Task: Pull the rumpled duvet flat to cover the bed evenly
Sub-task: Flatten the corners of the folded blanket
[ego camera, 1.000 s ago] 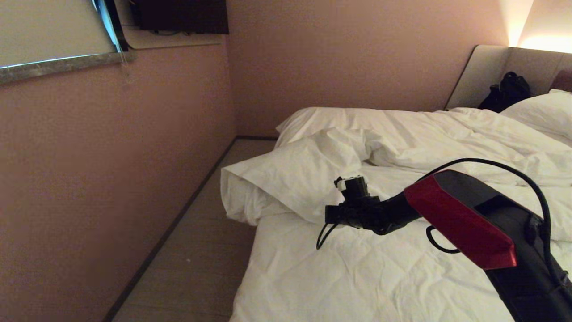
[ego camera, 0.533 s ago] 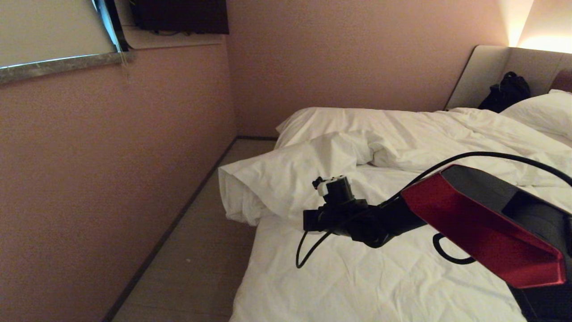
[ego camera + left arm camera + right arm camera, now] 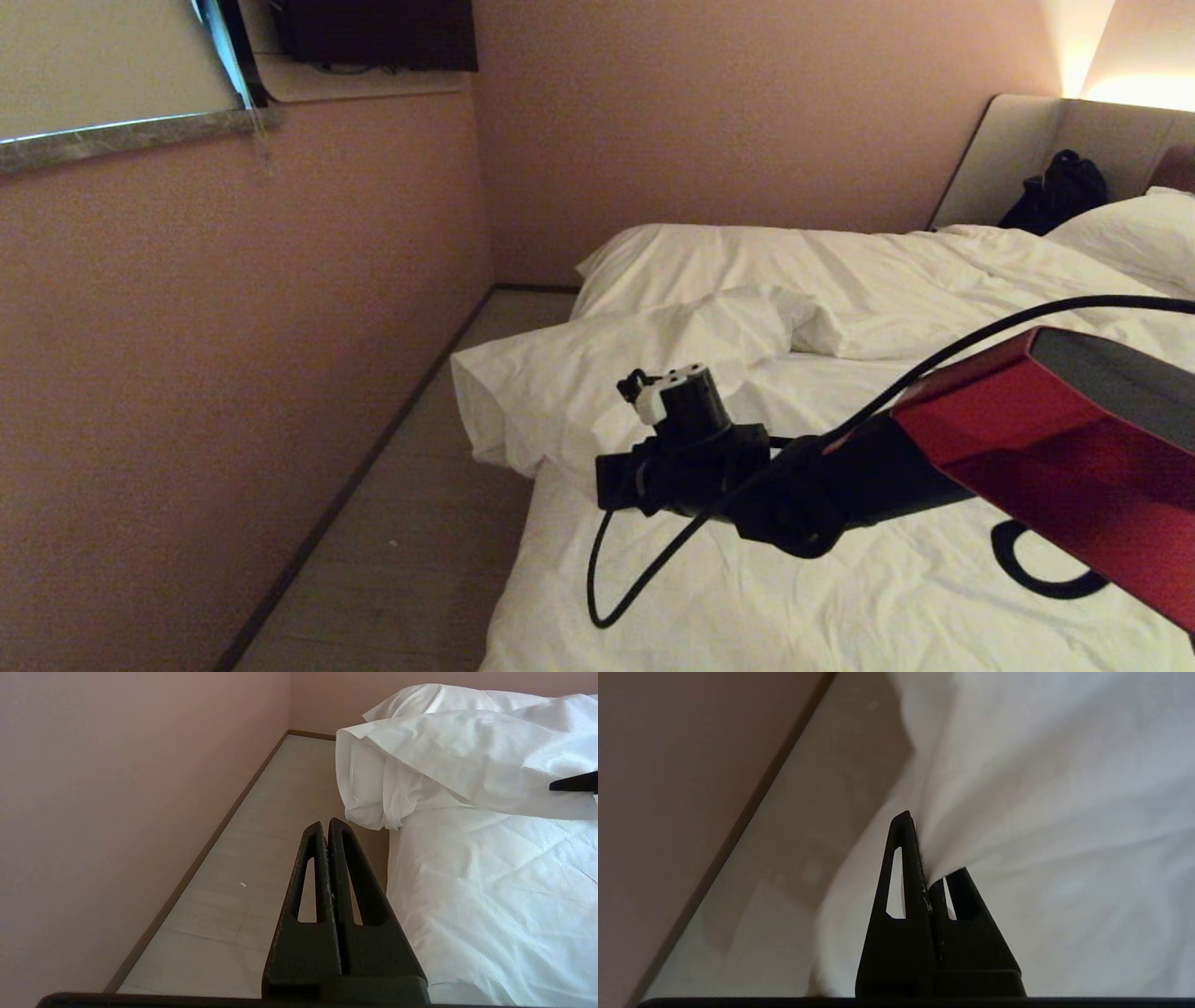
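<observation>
Bed (image 3: pixel 747 597): wide, white-sheeted mattress filling the lower centre and right of the head view; creased fitted sheet bare in the foreground.

Duvet (image 3: pixel 840 280): thick white quilt, rumpled, bunched across the middle and upper right of the head view. One folded, puffy corner (image 3: pixel 523 392) overhangs the mattress edge toward the floor, at centre left.

Right gripper (image 3: pixel 924 858): fingers together, clamped on a fold of the duvet's white fabric, which fans out taut from the tips in the right wrist view. In the head view the arm enters from the lower right, a red-and-black link in the foreground, the wrist (image 3: pixel 686 457) at centre just below the overhanging corner; the fingers themselves are hidden there.

Left gripper (image 3: pixel 327 828): fingers pressed together, holding nothing; seen only in the left wrist view, at lower centre, above the floor strip beside the mattress edge.

Pillow (image 3: pixel 1134 233): plump, white, right edge, near the headboard (image 3: pixel 1018 149).

Black bag (image 3: pixel 1060 191): against the headboard, upper right.

Floor (image 3: pixel 411 560): pale strip between the bed and the pink wall (image 3: pixel 233 373), lower left.

Window ledge (image 3: pixel 131 140): upper left.

Black cable (image 3: pixel 616 579): loops down from the right wrist.
</observation>
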Robot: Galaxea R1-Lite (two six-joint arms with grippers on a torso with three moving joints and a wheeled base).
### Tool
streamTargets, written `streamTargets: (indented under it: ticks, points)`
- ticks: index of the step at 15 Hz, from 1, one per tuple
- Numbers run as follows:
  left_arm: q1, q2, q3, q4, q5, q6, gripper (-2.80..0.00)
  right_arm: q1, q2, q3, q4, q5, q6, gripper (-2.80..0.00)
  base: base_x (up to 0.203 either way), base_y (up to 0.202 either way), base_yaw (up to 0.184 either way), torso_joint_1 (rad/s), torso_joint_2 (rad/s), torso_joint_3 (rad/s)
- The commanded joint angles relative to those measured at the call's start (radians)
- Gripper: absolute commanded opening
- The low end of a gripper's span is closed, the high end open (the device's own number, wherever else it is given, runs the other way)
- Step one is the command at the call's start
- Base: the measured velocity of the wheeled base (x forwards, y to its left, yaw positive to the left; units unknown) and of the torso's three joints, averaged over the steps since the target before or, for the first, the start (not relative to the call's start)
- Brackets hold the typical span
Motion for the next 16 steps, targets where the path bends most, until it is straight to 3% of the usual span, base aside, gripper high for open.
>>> streamTargets:
  ticks: [1,5,16]
  points:
    - [0.0,0.001,0.0,-0.001,0.001,-0.001,-2.8,0.036,-0.049,0.028,-0.003,0.0,0.003,-2.8,0.0,0.0,0.0,0.0,0.0,0.0]
    - [0.0,0.001,0.0,-0.001,0.001,-0.001,-2.8,0.151,-0.071,0.063,-0.002,-0.006,0.045,-2.8,0.0,0.0,0.0,0.0,0.0,0.0]
    - [0.0,0.001,0.0,-0.001,0.001,-0.001,-2.8,0.375,-0.121,0.137,0.002,-0.031,0.099,-2.8,0.0,0.0,0.0,0.0,0.0,0.0]
